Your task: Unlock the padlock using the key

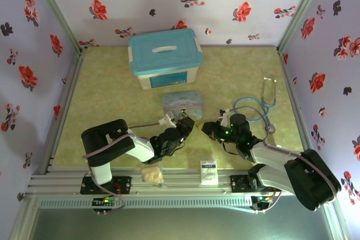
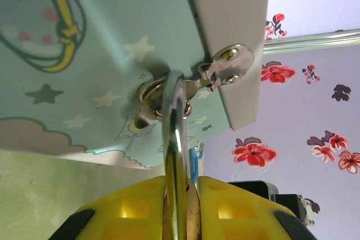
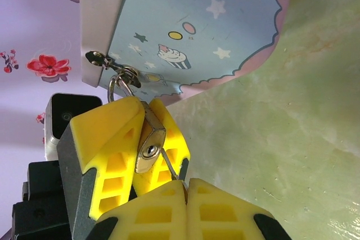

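The small brass padlock hangs by its silvery shackle from the hasp of the pale blue cartoon tin. My left gripper is shut on the padlock's body, its keyhole end facing the right wrist camera. My right gripper is shut on the thin grey key. The key's blade slants up-left, and its tip rests at the edge of the padlock's bottom face, just right of the keyhole. In the top view the two grippers meet tip to tip in front of the tin.
A blue-lidded storage box stands behind the tin. A blue-tubed stethoscope lies to the right. A small white packet and a pale crumpled lump sit by the near rail. Floral walls enclose three sides.
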